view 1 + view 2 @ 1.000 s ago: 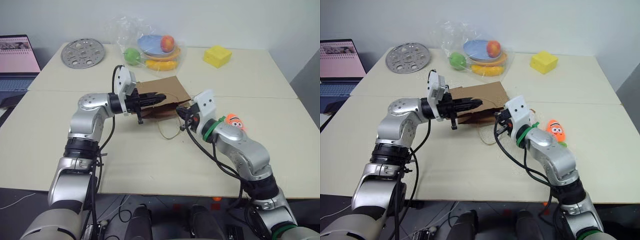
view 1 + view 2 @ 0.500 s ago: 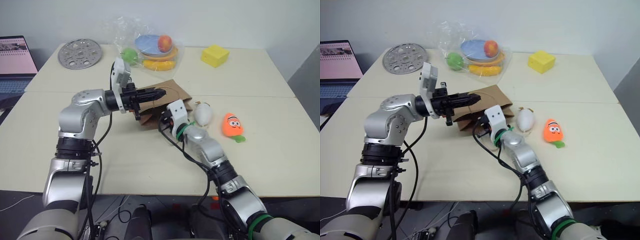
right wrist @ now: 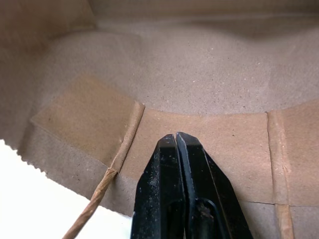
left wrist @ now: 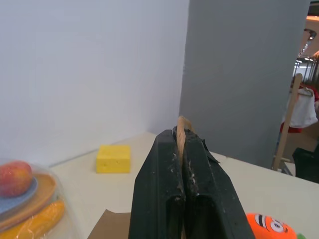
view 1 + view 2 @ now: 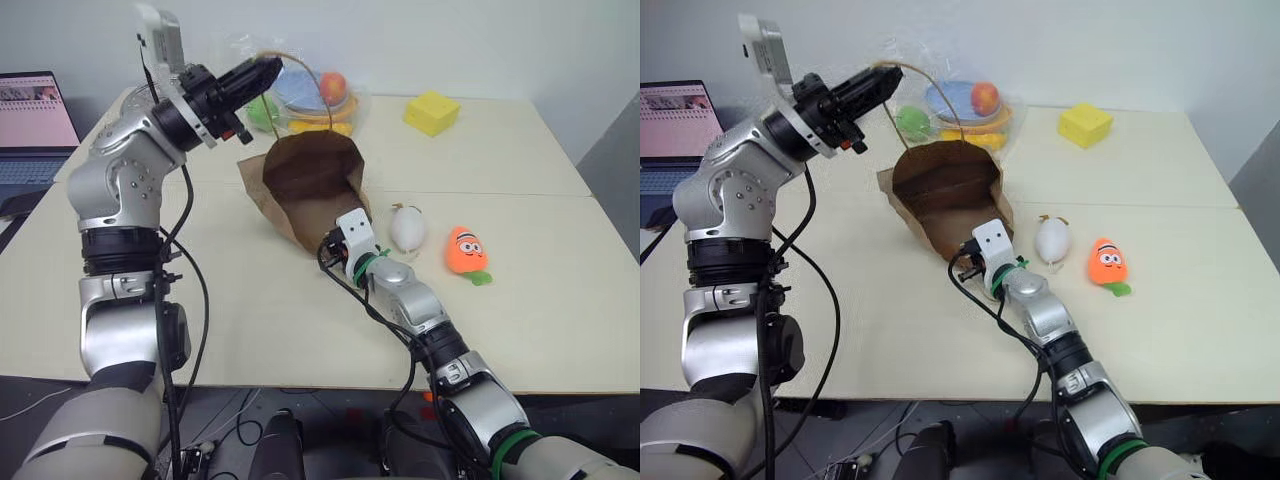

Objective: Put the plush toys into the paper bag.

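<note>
The brown paper bag [image 5: 310, 185] lies mid-table with its mouth lifted wide open toward me. My left gripper [image 5: 255, 75] is raised above it, shut on the bag's thin loop handle [image 4: 182, 124]. Low at the bag's near lip is my right gripper [image 5: 326, 246], shut, its tips [image 3: 176, 137] against the paper just inside the rim. Just right of the bag, the white egg-shaped plush toy [image 5: 407, 228] rests on the table. The orange plush toy [image 5: 465, 250] with a face and green leaves lies further right. Both toys lie outside the bag.
A clear plastic bag of fruit and plates [image 5: 315, 95] sits behind the paper bag. The yellow block [image 5: 433, 110] is at the back right. A laptop [image 5: 35, 110] stands off the table's left. The table's seam [image 5: 480, 193] runs across the middle.
My left gripper has risen with the handle, pulling the flat bag up and its mouth open. My right gripper first came down and left to the bag's near lip, then held still.
</note>
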Controlling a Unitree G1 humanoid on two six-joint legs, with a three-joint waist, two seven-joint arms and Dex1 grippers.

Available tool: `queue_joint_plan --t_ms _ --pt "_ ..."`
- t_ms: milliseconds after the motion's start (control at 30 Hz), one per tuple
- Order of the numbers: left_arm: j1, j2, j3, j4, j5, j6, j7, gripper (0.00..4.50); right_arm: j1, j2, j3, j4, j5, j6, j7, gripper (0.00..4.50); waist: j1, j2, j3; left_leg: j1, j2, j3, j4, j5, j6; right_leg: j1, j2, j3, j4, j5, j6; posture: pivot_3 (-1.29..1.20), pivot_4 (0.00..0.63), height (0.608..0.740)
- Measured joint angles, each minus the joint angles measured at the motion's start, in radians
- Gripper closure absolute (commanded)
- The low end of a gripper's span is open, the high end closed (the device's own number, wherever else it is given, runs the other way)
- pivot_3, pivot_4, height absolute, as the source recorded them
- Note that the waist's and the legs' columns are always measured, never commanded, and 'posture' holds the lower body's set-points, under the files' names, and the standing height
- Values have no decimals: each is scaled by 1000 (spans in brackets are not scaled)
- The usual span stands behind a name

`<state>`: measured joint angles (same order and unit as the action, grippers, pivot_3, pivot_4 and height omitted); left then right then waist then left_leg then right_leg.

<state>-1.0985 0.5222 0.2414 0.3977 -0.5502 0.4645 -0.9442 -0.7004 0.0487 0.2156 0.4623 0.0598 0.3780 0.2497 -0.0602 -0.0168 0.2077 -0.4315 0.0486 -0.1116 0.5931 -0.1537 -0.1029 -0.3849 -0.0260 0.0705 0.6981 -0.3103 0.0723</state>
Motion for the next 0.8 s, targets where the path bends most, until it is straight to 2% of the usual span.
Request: queue_joint_plan --t_ms 367,600,767,800 --pt "3 -36 5 -2 7 -107 82 4500 6 12 -7 -7 -1 2 -1 4448 -1 0 0 0 0 0 0 0 0 0 0 0 0 0 0 0 150 740" --pt "162 -35 -61 -94 30 -101 31 4500 13 24 -39 -35 30 28 33 4448 -3 0 0 0 0 0 -1 0 0 -1 0 0 0 0 0 0 150 740" --pt "174 -33 -69 -103 33 -100 17 4500 14 20 -30 -111 39 56 69 4448 -3 0 0 -1 0 0 -1 0 0 -1 0 0 0 0 0 0 150 740" --pt "173 -32 -69 -104 33 -100 16 4500 14 15 -26 -123 38 58 76 4295 -3 0 0 -1 0 0 -1 0 0 -1 0 0 0 0 0 0 150 740"
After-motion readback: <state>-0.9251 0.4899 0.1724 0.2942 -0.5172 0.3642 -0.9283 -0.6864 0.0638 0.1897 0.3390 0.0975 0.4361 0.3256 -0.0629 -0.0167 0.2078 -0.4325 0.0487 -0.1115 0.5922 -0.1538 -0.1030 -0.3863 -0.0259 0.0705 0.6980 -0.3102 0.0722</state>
